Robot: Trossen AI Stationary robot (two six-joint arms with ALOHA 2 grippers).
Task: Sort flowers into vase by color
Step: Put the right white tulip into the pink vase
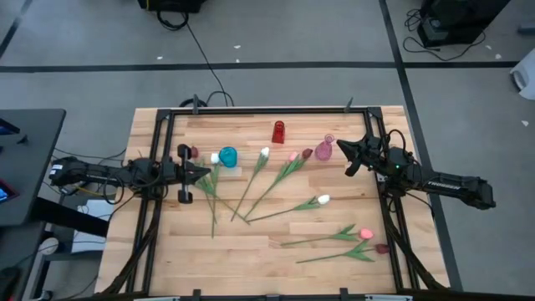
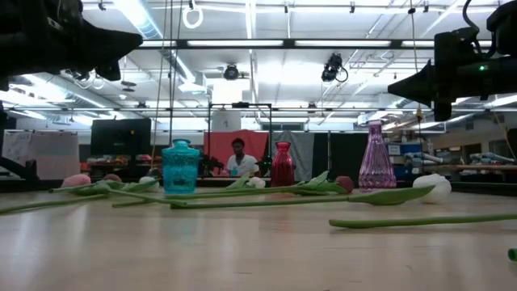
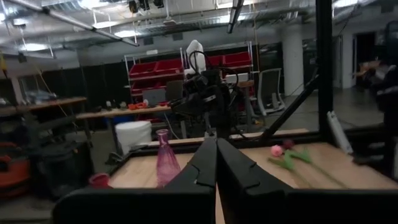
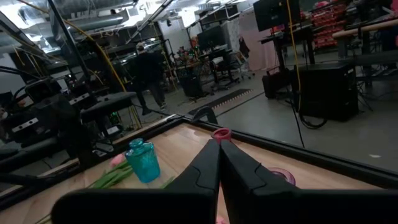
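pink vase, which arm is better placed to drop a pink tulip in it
Right. The right gripper hovers shut just beside the pink vase, with pink tulips lying on its side of the table. The left gripper, also shut, sits across the table by the teal vase.

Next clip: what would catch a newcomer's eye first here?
The tulips strewn flat across the table's middle and right, none in a vase. Behind them stand three vases: teal, red, pink. The left gripper and right gripper hang shut at opposite sides, holding nothing.
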